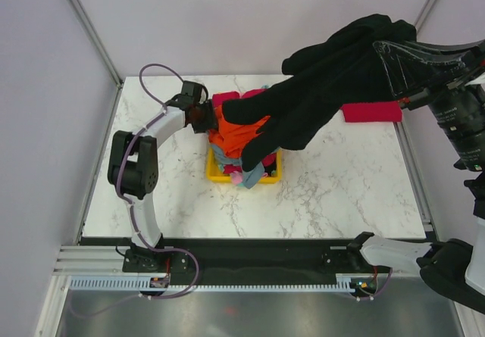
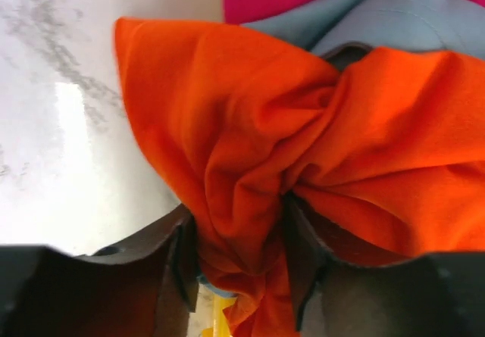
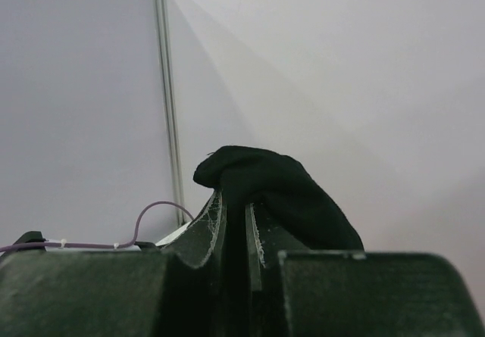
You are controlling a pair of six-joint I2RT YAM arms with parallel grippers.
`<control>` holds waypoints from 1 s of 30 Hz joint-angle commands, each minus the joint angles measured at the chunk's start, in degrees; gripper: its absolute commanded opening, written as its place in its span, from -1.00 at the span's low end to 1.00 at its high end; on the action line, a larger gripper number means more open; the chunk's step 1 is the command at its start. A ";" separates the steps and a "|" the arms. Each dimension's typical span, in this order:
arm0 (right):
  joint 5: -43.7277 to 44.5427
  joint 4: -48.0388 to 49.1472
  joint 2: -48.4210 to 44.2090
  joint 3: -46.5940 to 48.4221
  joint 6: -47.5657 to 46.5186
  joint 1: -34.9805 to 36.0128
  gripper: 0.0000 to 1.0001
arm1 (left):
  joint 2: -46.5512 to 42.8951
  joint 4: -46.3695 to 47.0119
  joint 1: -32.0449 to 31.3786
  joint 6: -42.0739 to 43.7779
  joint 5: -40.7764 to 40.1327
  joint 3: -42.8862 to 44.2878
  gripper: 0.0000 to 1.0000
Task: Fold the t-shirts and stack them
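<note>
My right gripper (image 1: pixel 390 49) is raised high at the upper right and is shut on the large black t-shirt (image 1: pixel 318 87), which hangs down to the left over the basket; in the right wrist view the gripper (image 3: pixel 236 201) pinches a black fold (image 3: pixel 280 193). My left gripper (image 1: pixel 203 114) is closing on the orange t-shirt (image 1: pixel 239 136) at the basket's far left corner; in the left wrist view the gripper (image 2: pixel 239 235) has the orange cloth (image 2: pixel 250 140) between its fingers. Light blue cloth (image 1: pixel 227 159) and pink cloth (image 1: pixel 236 177) lie under the orange. A folded crimson t-shirt (image 1: pixel 371 112) lies at the back right.
The yellow basket (image 1: pixel 216 175) stands mid-table with the shirts piled in it. Bright pink cloth (image 1: pixel 226 98) shows behind the basket. The marble table (image 1: pixel 341 193) extends right and in front of it. Enclosure walls and frame posts (image 1: pixel 91 30) surround the table.
</note>
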 commanded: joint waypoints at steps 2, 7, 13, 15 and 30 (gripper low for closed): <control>3.34 3.41 -1.99 -0.11 -2.01 0.10 -1.00 | 1.74 2.03 -3.66 -1.66 6.54 -1.08 -0.17; 5.18 3.94 -2.78 -1.42 -2.19 0.19 -1.00 | -0.53 3.43 -9.90 -4.81 4.89 -5.03 -0.96; 6.95 6.48 -4.63 -4.67 -0.96 0.10 -1.00 | -3.17 6.51 -21.32 -10.88 1.80 -9.09 -0.96; 5.11 9.03 -5.42 -6.08 -0.26 0.10 -1.00 | -2.74 6.95 -25.98 -14.56 1.81 -8.12 -0.96; 0.00 18.53 -13.42 -17.07 3.87 0.10 -1.00 | 13.52 12.05 -40.41 -41.38 0.58 12.36 -0.96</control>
